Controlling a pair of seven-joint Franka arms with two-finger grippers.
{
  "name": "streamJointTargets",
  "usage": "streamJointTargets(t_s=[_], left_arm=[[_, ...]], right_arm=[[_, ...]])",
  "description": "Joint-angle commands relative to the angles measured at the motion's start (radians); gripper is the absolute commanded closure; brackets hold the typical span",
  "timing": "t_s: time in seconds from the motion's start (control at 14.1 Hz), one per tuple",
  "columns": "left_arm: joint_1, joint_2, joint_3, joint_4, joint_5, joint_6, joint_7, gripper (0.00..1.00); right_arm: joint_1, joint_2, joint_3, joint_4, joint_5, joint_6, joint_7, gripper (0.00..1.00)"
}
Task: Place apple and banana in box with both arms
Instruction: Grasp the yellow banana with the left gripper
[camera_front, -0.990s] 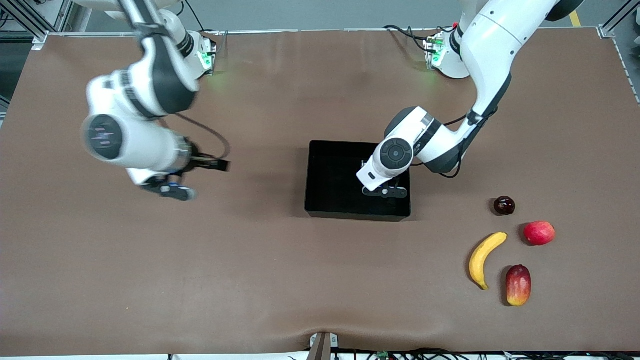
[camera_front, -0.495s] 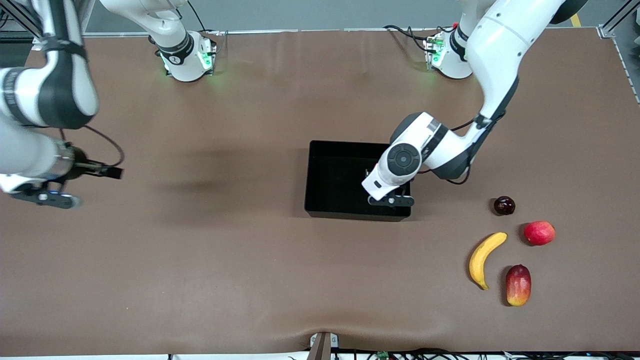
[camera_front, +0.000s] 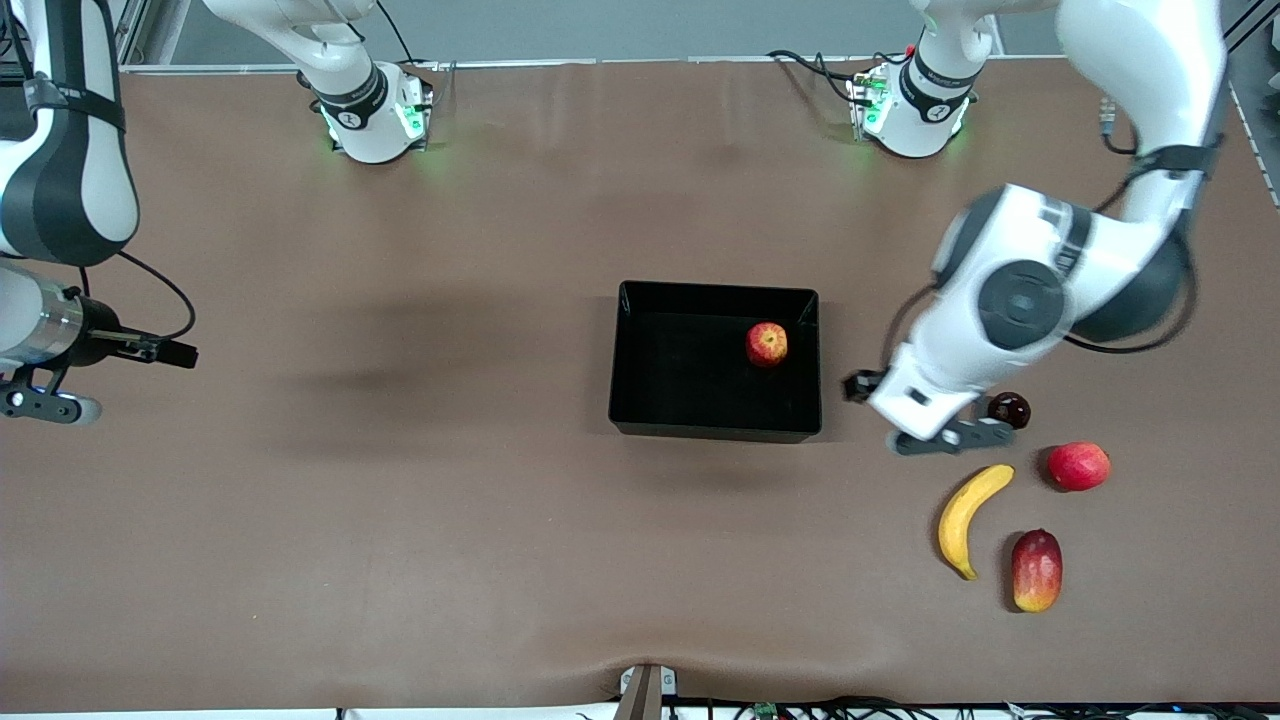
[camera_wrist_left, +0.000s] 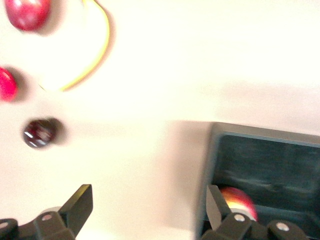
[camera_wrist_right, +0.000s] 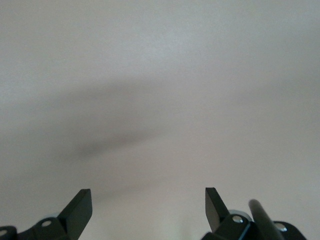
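Note:
The small red apple lies inside the black box, near the wall at the left arm's end. The yellow banana lies on the table, nearer the front camera than the box, toward the left arm's end. My left gripper hangs open and empty over the bare table between box and banana. My right gripper is open and empty over the table's edge at the right arm's end, where that arm waits.
A dark maroon fruit sits just beside the left hand. A pinkish-red round fruit and a red-and-yellow mango lie close around the banana.
The left gripper opened and let the apple go in the box, then swung away toward the fruits. The right arm swung out to its end of the table.

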Motion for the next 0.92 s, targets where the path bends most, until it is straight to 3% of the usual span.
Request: streamJointTargets(t_s=[0.0, 0.28, 0.5, 0.78, 0.85], left_arm=[[0.078, 0.101, -0.009, 0.015, 0.054, 0.092, 0.180, 0.00], [0.165, 0.227, -0.001, 0.015, 0.127, 0.285, 0.476, 0.00], [0.179, 0.279, 0.039, 0.015, 0.177, 0.384, 0.587, 0.00], [0.179, 0.348, 0.095, 0.015, 0.183, 0.531, 0.775, 0.15], [0.179, 0.359, 0.099, 0.015, 0.186, 0.548, 0.789, 0.34]], right_arm=[[-0.006, 0.003, 0.005, 0.015, 0.014, -0.014, -0.002, 0.00], [-0.006, 0.004, 0.005, 0.015, 0.019, -0.005, -0.005, 0.00], [0.000, 0.001, 0.005, 0.064, 0.106, -0.048, 0.011, 0.00], [-0.040, -0.013, 0.005, 0.289, 0.122, -0.367, -0.021, 0.00], [-0.037, -0.028, 0.005, 0.317, 0.117, -0.413, -0.022, 0.00]])
